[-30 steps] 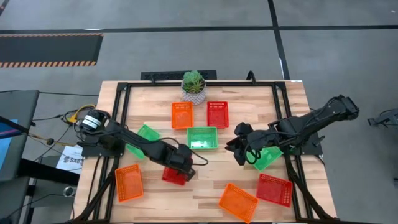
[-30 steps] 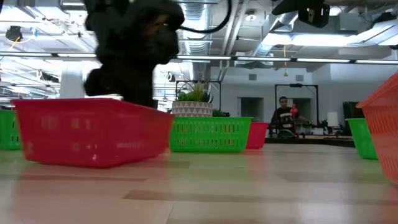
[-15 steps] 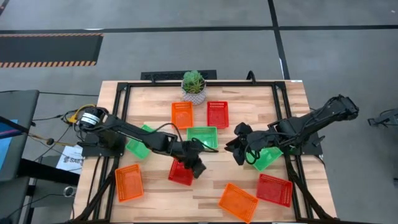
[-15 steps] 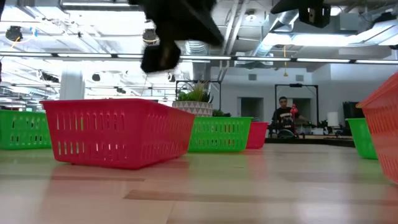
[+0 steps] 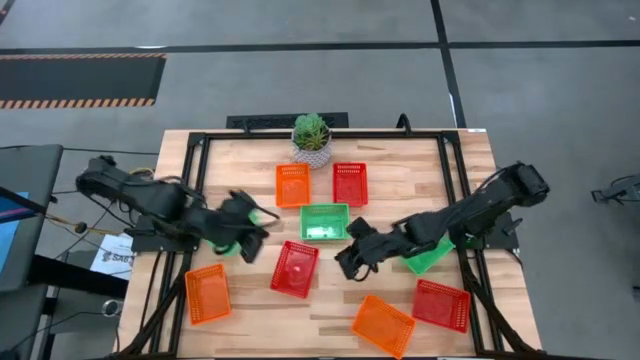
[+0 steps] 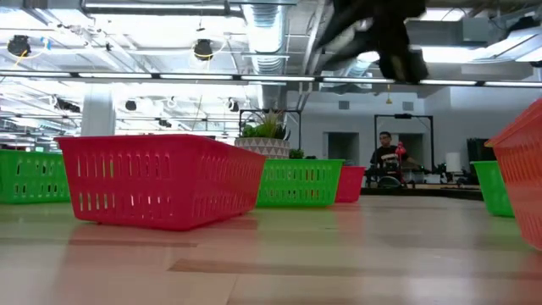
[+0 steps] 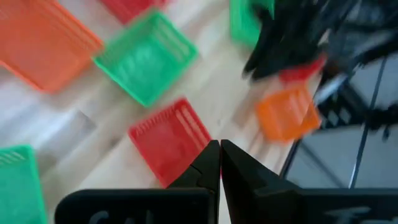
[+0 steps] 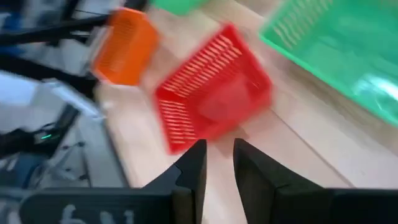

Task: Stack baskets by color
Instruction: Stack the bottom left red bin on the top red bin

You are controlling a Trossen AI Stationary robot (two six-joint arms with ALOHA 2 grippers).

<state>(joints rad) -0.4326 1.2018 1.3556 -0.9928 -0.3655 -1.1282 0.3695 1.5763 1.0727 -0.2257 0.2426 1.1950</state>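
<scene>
A red basket [image 5: 296,269] sits free on the table [image 5: 400,190] between both arms, the left tool [image 5: 250,238] clenched and empty above a green basket [image 5: 232,228], the right tool [image 5: 347,263] slightly parted, holding nothing, just beside the red one.

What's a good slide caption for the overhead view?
Right end effector approaches the lone red basket while nine baskets lie unstacked.

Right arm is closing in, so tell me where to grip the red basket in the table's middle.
Take the red basket by its rim wall facing the right end effector, from above: it sits upright, open side up, its thin mesh wall free to pinch.
</scene>
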